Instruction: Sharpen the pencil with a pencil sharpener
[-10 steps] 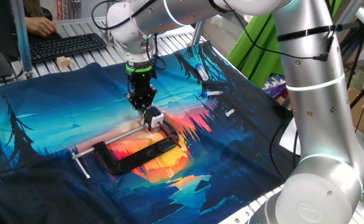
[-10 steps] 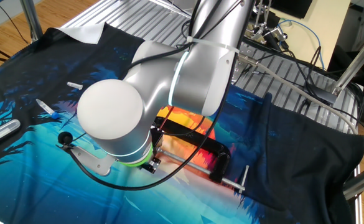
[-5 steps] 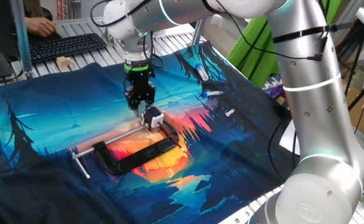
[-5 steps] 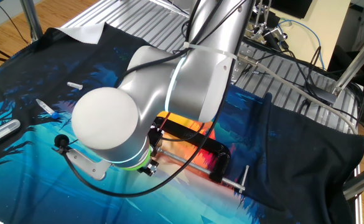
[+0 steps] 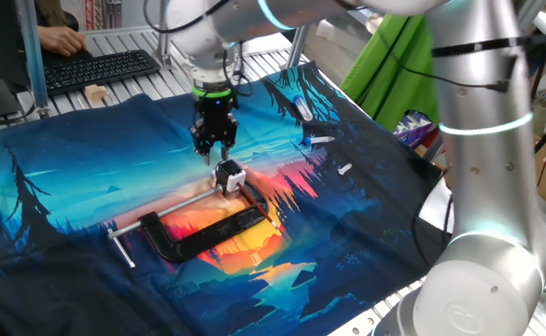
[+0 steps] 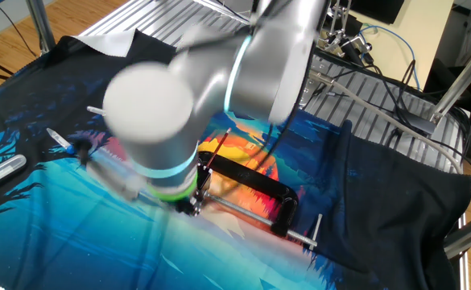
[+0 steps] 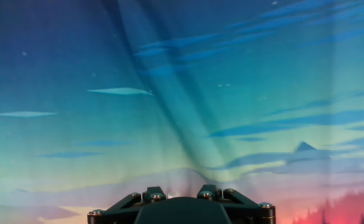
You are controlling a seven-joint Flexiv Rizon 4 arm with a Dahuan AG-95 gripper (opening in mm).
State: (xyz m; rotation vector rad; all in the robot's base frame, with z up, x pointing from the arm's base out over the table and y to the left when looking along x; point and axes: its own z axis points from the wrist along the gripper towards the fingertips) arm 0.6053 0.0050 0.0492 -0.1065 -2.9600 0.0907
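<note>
1. Pencil sharpener (image 5: 228,175): small white-and-black block on the printed cloth (image 5: 86,201), held in the black C-clamp (image 5: 207,233) at the clamp's far end. Taken as the landmark for all entries.

2. Gripper (image 5: 213,147): hangs above the sharpener and slightly to its far side, not touching it. Its fingers look partly open and empty. The hand view shows only cloth beyond the gripper body.

3. Pencil: thin and red, sticking out of the sharpener in both fixed views. It is not in the fingers. The second fixed view is motion-blurred, with the arm only partly covering the sharpener.

4. Clear plastic tubes: well away from the sharpener, towards the far right of the cloth.

5. Risk, misalignment: a pencil tip brought down off-axis would likely miss the sharpener's hole and snap or slip in the fingers.

6. Risk, collision: descending too low could knock the sharpener out of the clamp.

7. Risk, cloth: wrinkles near the clamp may let it shift under load.
</note>
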